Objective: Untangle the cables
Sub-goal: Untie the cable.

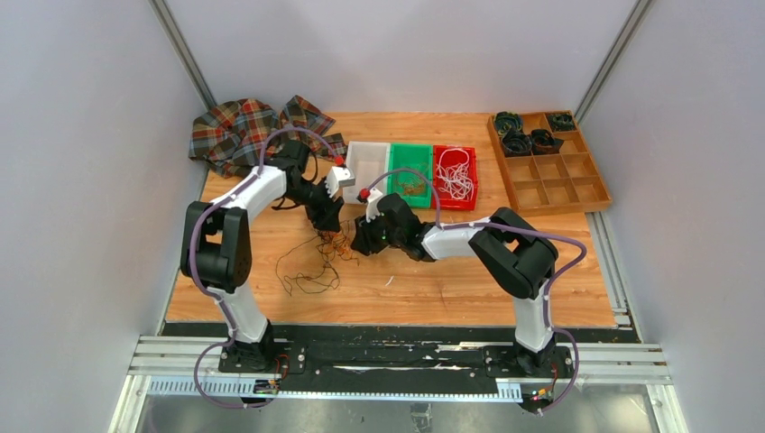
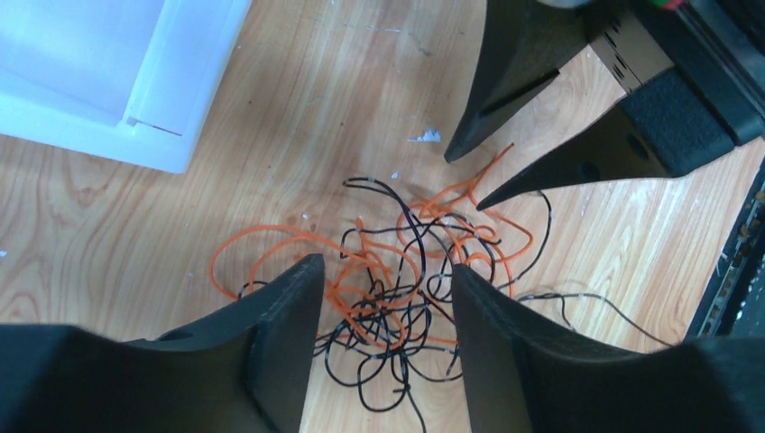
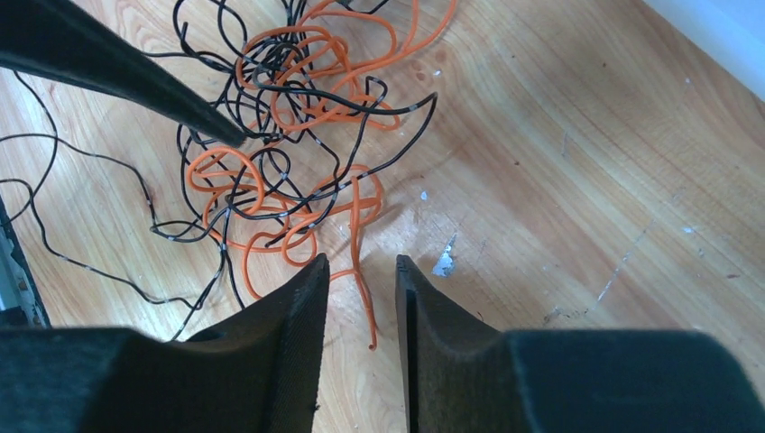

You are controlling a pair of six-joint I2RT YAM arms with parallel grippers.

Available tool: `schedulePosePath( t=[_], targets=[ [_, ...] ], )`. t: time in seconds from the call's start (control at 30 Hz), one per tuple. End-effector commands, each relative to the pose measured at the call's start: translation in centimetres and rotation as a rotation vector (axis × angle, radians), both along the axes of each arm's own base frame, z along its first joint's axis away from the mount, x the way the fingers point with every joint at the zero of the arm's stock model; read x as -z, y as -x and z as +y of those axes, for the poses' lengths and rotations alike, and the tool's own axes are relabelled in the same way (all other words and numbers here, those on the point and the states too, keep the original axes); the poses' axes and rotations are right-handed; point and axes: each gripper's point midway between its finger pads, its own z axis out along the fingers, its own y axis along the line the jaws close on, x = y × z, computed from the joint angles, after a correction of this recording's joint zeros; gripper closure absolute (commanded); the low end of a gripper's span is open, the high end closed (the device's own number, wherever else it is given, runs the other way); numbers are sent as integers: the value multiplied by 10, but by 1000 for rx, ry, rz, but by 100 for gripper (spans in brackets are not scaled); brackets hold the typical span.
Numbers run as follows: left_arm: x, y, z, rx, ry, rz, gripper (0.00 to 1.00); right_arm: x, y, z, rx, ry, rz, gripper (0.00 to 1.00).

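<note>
Judging by the cables knotted in the middle of the bench, untangling has hardly begun, with the left gripper at the knot's 12 o'clock and the right gripper at its 3, both with jaws apart.

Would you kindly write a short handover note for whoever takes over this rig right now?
Left gripper: open, straddling the tangle of orange and black cables on the table.
Right gripper: open by a narrow gap, a loose orange end lying between its fingers.
Done: white cables lie in the red bin.
Left to do: pull the orange and black strands apart.
</note>
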Motion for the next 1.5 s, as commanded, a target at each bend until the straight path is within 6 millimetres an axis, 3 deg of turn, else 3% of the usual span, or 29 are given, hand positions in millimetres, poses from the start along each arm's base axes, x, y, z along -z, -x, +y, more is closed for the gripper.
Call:
schedulePosePath(
  t=[0.0,0.17,0.23,0.4,0.63,0.73,0.83,1.0,1.17,1.3,1.47],
  targets=[
    [-2,-11,-12,23,36,-21,47,-6,-5,6,31,-40,-24,70],
    [-1,-11,-10,-3,23,-7,84,-9,-5,8,50,-63,-9,88],
    [-12,-9,-10,-17,30,-23,92,-12,-6,7,56,-77,-6,98],
    [-68,7,-10,-59,74,-113,96,-26,-3,-2,79,-93,-8,99],
    [-145,42,-1,-91,94,-231,97,-40,1,-39,161,-54,-57,100],
    [-168,58,1,-100,121,-283,98,-49,7,-57,187,-39,-86,99],
    [-182,70,3,-102,135,-333,98,-73,11,-70,206,-54,-142,99],
    [-198,84,5,-122,154,-364,100,-129,18,-84,208,-104,-252,99],
    [-205,86,10,-142,140,-396,100,-167,25,-94,220,-102,-338,99],
    [-199,81,26,-175,50,-442,100,-180,23,-122,301,-53,-390,100],
    [-180,72,58,-232,-133,-498,100,-183,20,-169,446,14,-419,99]
  ],
)
